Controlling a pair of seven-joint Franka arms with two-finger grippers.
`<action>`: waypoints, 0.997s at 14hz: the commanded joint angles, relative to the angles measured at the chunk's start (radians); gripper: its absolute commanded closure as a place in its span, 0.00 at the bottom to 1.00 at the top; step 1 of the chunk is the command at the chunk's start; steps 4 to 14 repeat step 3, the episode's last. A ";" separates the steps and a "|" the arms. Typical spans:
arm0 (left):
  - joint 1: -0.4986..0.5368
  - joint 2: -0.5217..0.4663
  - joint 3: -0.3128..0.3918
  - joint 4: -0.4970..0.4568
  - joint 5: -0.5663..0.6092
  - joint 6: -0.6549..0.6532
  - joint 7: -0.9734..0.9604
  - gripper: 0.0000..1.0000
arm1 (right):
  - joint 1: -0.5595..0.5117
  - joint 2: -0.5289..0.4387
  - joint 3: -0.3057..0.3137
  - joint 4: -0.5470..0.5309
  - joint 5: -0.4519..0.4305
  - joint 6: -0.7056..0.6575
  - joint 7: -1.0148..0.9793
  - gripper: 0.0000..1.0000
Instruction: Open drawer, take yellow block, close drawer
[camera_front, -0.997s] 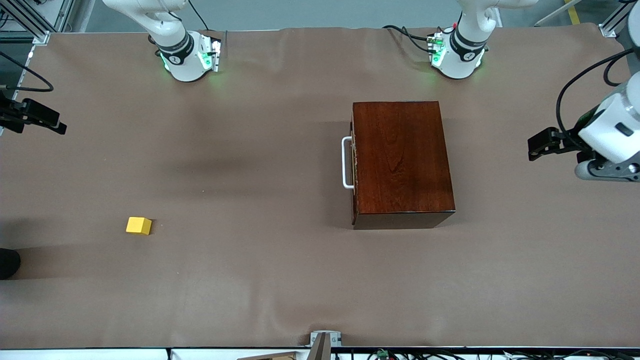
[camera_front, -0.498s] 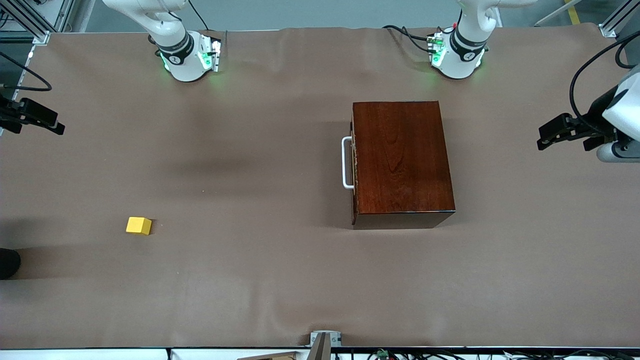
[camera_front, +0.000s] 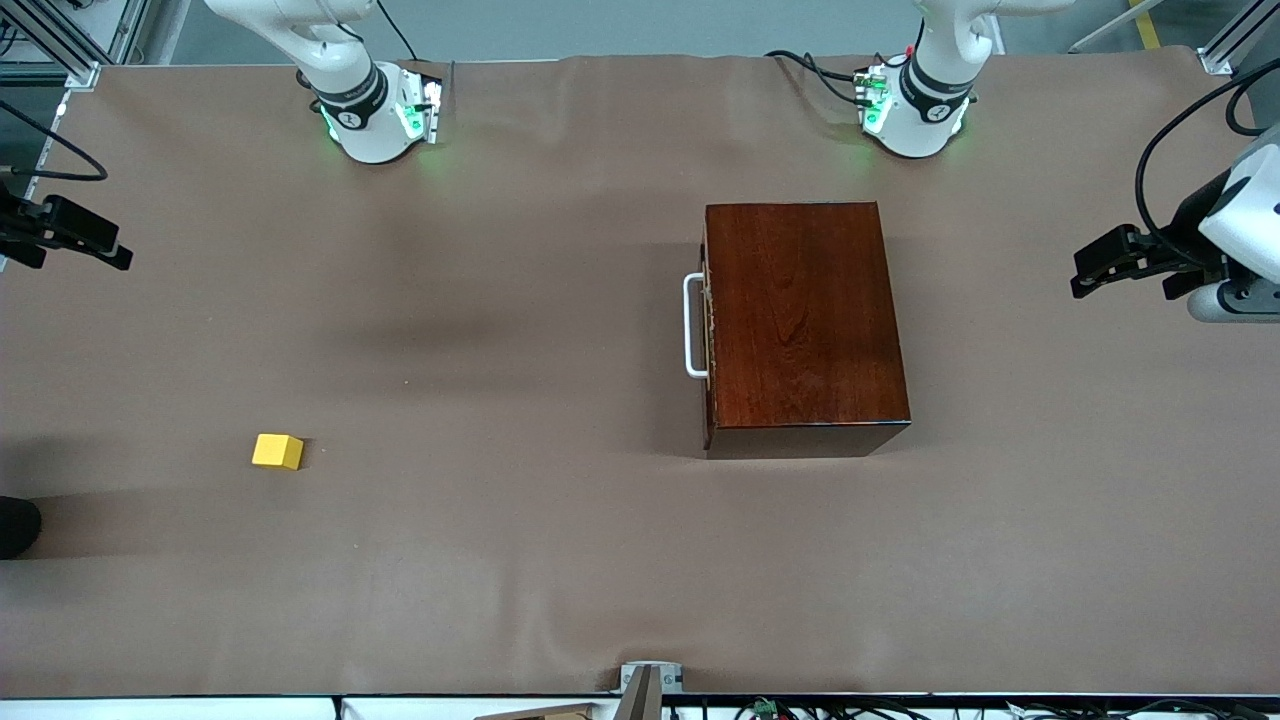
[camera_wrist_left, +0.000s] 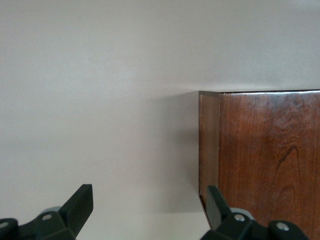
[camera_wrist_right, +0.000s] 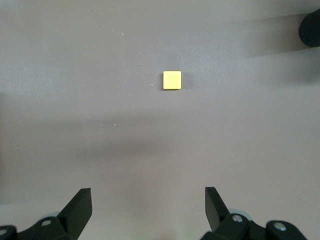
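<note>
The mahogany box (camera_front: 805, 325) stands toward the left arm's end of the table. Its drawer is shut, and the white bar handle (camera_front: 692, 325) faces the right arm's end. One corner of the box (camera_wrist_left: 265, 160) shows in the left wrist view. The yellow block (camera_front: 277, 451) lies on the bare table toward the right arm's end, well away from the box. My right gripper (camera_wrist_right: 148, 197) is open and empty, high over the table's edge at its own end, with the block (camera_wrist_right: 172, 80) in sight below. My left gripper (camera_wrist_left: 150, 195) is open and empty, in the air (camera_front: 1100, 268) past the box at its end.
A brown cloth (camera_front: 520, 560) covers the whole table. A dark rounded object (camera_front: 15, 525) sits at the table's edge at the right arm's end, nearer the front camera than the block. A small metal bracket (camera_front: 650, 675) is at the front edge.
The left arm has moved its gripper slightly toward the bases' side at its end of the table. The right arm, block and box have not moved.
</note>
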 joint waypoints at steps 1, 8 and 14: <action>0.004 -0.016 -0.004 -0.021 -0.013 0.012 -0.008 0.00 | -0.003 -0.004 0.003 0.006 -0.020 0.001 -0.010 0.00; 0.003 -0.014 -0.004 -0.019 -0.013 0.012 -0.006 0.00 | -0.006 -0.004 0.001 0.006 -0.020 0.002 -0.010 0.00; 0.003 -0.014 -0.004 -0.019 -0.013 0.012 -0.006 0.00 | -0.006 -0.004 0.001 0.006 -0.020 0.002 -0.010 0.00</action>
